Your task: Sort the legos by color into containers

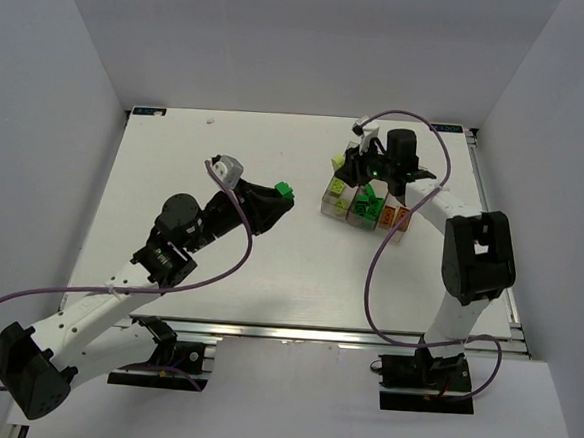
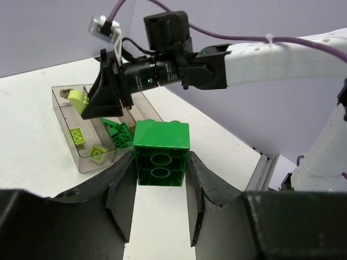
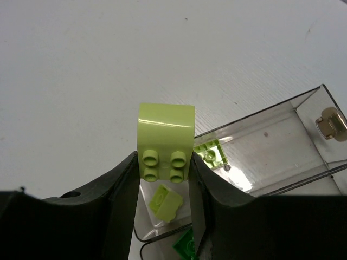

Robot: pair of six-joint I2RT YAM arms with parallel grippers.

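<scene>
My left gripper (image 2: pixel 160 160) is shut on a dark green lego (image 2: pixel 161 146), hollow underside toward the camera, held above the table left of the containers (image 1: pixel 363 209). My right gripper (image 3: pixel 162 161) is shut on a yellow-green lego (image 3: pixel 165 132), studs toward the camera, over the near end of the left clear container (image 3: pixel 282 146). That container holds two yellow-green legos (image 3: pixel 167 203). The middle container holds dark green legos (image 2: pixel 122 135). Orange legos (image 1: pixel 397 218) lie in the right one. In the top view the green lego (image 1: pixel 285 189) and the yellow-green one (image 1: pixel 338 162) show at the fingertips.
The right arm (image 2: pixel 282 54) stretches over the containers in the left wrist view. A tan mark (image 3: pixel 332 122) sits at the far end of the left container. An aluminium rail (image 2: pixel 265 168) edges the white table (image 1: pixel 205 173). White walls stand around it.
</scene>
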